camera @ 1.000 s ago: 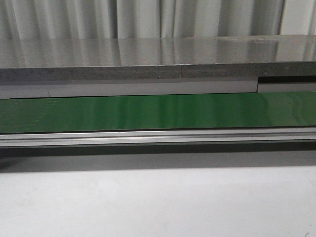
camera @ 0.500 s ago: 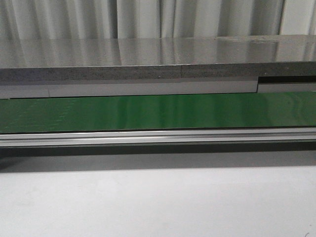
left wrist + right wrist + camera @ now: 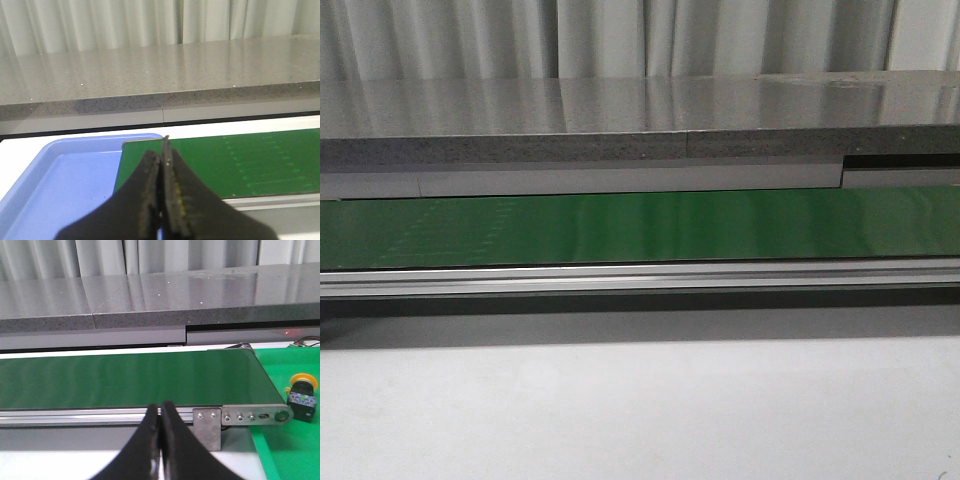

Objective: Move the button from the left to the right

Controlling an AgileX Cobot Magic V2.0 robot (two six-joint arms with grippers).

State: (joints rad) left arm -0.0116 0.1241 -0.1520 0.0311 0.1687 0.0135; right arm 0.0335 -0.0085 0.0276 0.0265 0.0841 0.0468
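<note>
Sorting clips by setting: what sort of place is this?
Probably an industrial or lab conveyor workcell: a green conveyor belt on an aluminium frame, a blue tray, and a push-button switch.

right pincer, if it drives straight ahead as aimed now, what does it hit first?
Probably the conveyor's aluminium side rail, then the green belt. The right pincer is shut and empty. The button sits well off that line; depth unclear.

Green belt (image 3: pixel 640 228), blue tray (image 3: pixel 65 185), yellow-capped black button (image 3: pixel 301 397)
</note>
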